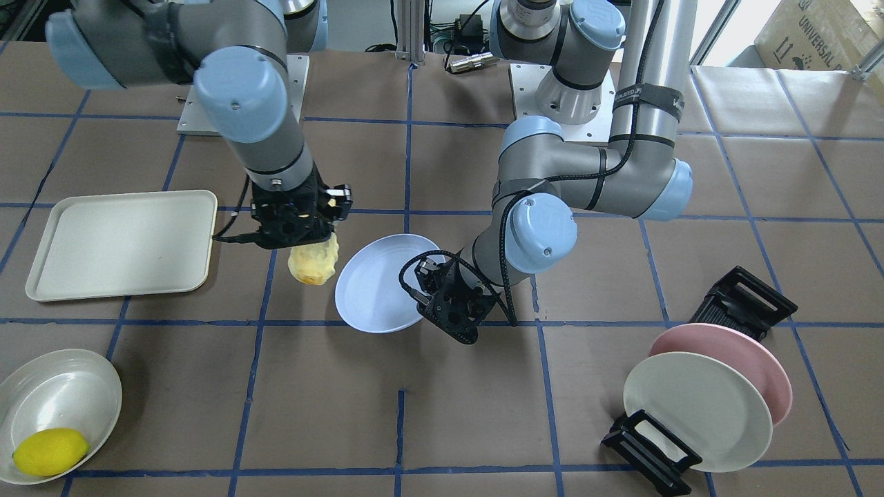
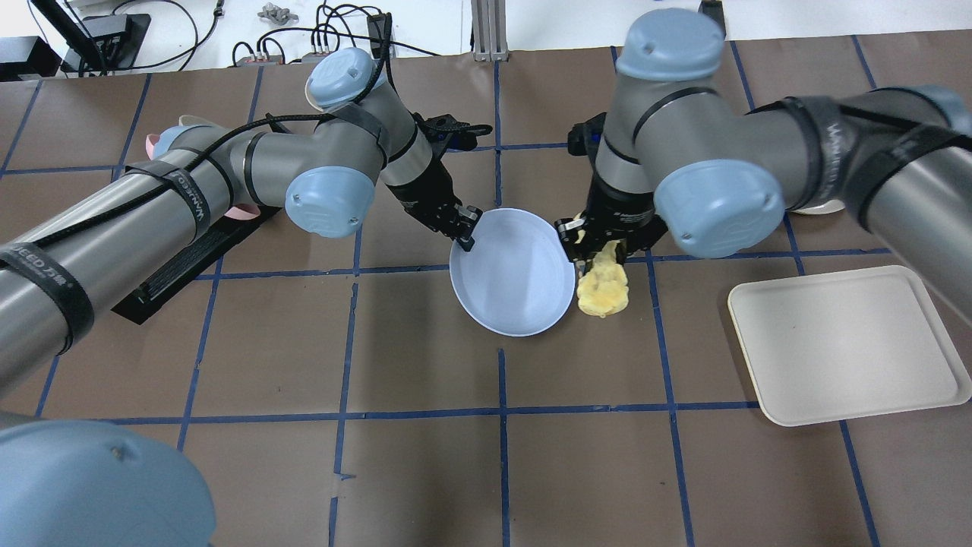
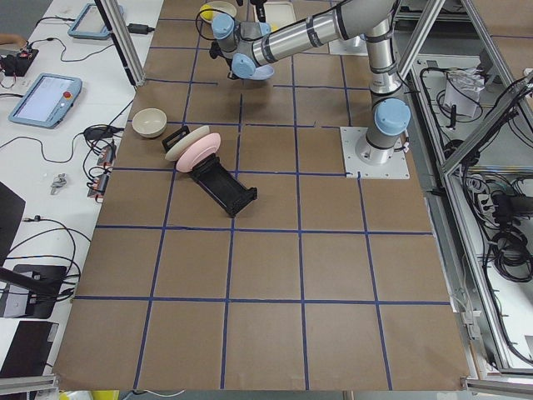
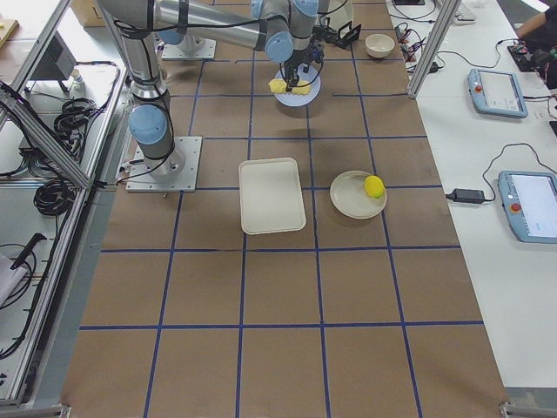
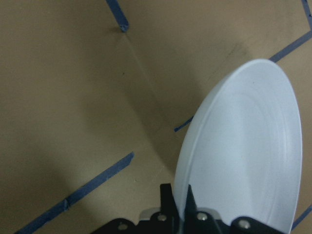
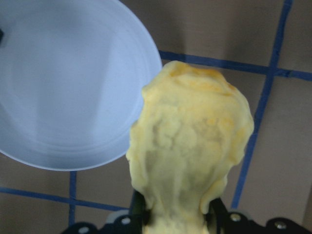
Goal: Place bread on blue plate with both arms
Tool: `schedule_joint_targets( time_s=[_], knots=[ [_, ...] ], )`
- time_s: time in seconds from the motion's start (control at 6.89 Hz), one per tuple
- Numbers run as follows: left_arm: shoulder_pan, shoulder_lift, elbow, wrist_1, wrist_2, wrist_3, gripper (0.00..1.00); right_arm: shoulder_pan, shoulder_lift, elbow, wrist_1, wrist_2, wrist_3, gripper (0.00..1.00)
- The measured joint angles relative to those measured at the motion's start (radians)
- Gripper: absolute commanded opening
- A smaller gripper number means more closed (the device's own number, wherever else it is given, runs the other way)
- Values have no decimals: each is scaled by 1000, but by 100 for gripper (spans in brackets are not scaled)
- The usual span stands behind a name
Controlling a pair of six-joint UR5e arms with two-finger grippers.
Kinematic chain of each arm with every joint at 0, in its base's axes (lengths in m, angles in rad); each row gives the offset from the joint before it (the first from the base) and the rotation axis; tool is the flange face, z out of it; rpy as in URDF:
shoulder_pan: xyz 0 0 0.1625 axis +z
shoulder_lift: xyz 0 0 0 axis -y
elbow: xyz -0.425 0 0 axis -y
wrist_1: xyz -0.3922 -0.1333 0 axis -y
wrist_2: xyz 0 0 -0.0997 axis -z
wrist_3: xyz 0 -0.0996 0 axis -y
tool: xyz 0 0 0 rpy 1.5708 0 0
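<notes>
My left gripper (image 2: 463, 228) is shut on the rim of the blue plate (image 2: 516, 273) and holds it tilted above the table; the plate also shows in the front view (image 1: 376, 283) and the left wrist view (image 5: 243, 156). My right gripper (image 2: 600, 247) is shut on one end of the bread (image 2: 604, 289), a bumpy golden-yellow loaf that hangs down just beside the plate's edge. In the right wrist view the bread (image 6: 190, 151) fills the middle, with the plate (image 6: 63, 83) to its left. In the front view the bread (image 1: 314, 262) hangs below the right gripper (image 1: 297, 231).
A cream tray (image 2: 843, 342) lies by the right arm. A white bowl (image 1: 55, 400) holds a yellow lemon (image 1: 50, 452). A black rack (image 1: 739, 304) holds a pink plate (image 1: 739, 359) and a cream-white plate (image 1: 697, 407) on the left arm's side.
</notes>
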Motion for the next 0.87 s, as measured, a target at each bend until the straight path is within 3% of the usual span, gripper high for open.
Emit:
schedule_joint_targets(
  time_s=[0.15, 0.58, 0.87],
  knots=[
    [-2, -12, -5, 19, 0, -11, 97, 39, 59, -2, -81, 3, 35, 48],
    [12, 17, 8, 45, 19, -36, 100, 63, 148, -44, -171, 6, 53, 49],
    [91, 105, 2, 7, 77, -37, 100, 79, 197, -79, -180, 20, 55, 78]
  ],
)
